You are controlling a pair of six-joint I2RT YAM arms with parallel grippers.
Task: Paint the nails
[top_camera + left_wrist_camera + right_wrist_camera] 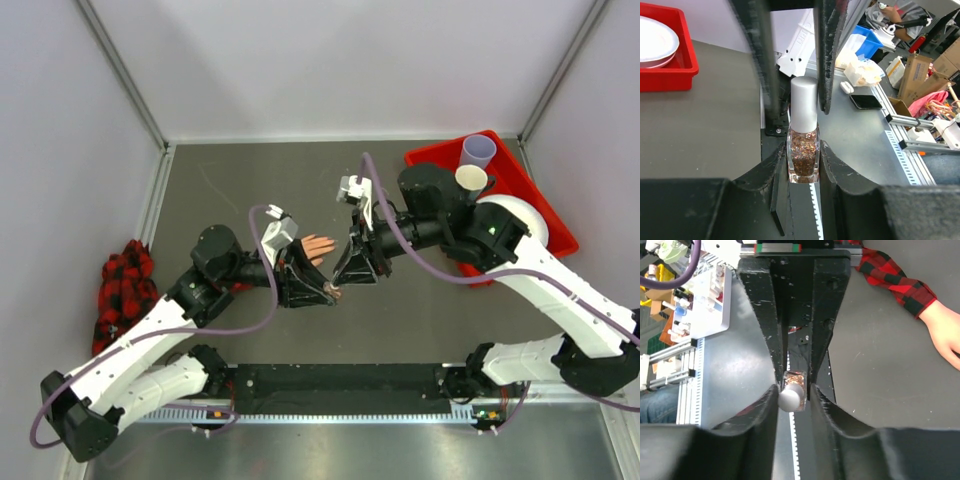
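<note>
My left gripper (320, 288) (801, 150) is shut on a small glass nail polish bottle (803, 157) (333, 292) full of copper glitter, held upright above the table. My right gripper (352, 272) (792, 390) comes from the opposite side, and its fingers (827, 55) are closing on both sides of the bottle's white cap (804, 102) (790, 397). The peach mannequin hand (318, 247) (945, 335) lies just behind both grippers, with its plaid sleeve (895, 280) partly under the left arm. The nails are too small to make out from above and are cut off in the right wrist view.
A red tray (535, 185) (670, 75) at the back right holds a white plate (520, 215) (655, 42), a lilac cup (478, 150) and a second cup (471, 178). Bunched plaid cloth (125, 285) lies by the left wall.
</note>
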